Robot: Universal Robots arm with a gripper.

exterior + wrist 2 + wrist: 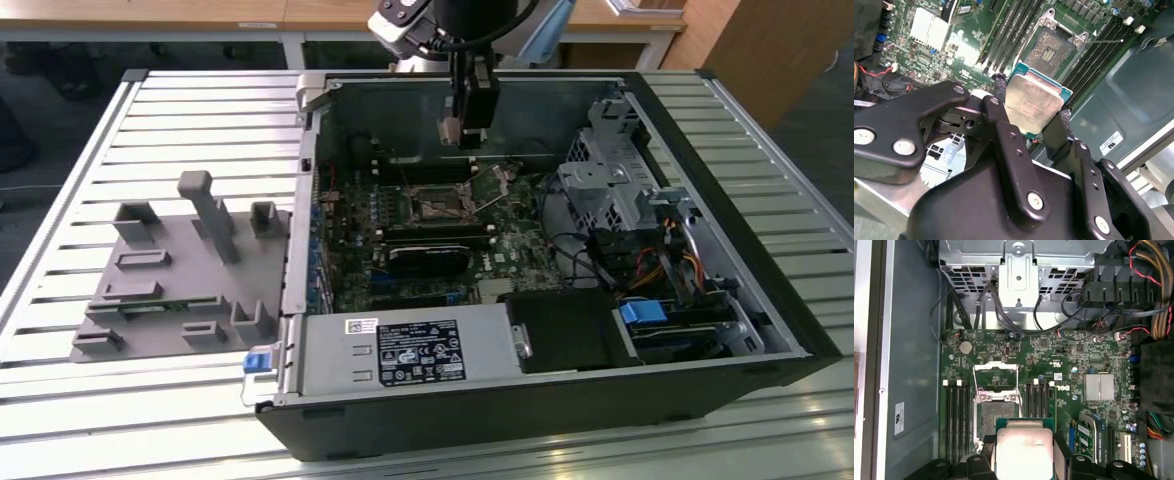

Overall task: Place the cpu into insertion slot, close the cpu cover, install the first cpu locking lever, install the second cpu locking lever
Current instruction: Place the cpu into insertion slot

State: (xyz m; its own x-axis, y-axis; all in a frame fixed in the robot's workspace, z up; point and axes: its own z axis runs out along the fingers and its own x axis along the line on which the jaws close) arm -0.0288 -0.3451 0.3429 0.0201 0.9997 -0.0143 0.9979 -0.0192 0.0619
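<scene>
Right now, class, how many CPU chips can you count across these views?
1: the cpu, held in the gripper above the board, apart from the empty insertion slot. Others could be hidden.

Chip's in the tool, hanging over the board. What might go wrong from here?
The chip, gripped by its edges in the tool, hangs clear of the open socket; a skewed descent may damage the contacts. The opened cover and memory slots crowd the socket and might snag the tool.

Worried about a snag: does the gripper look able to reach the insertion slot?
Likely yes: the gripper, shut on the cpu, hovers near the insertion slot, and the cpu cover stands open.
</scene>
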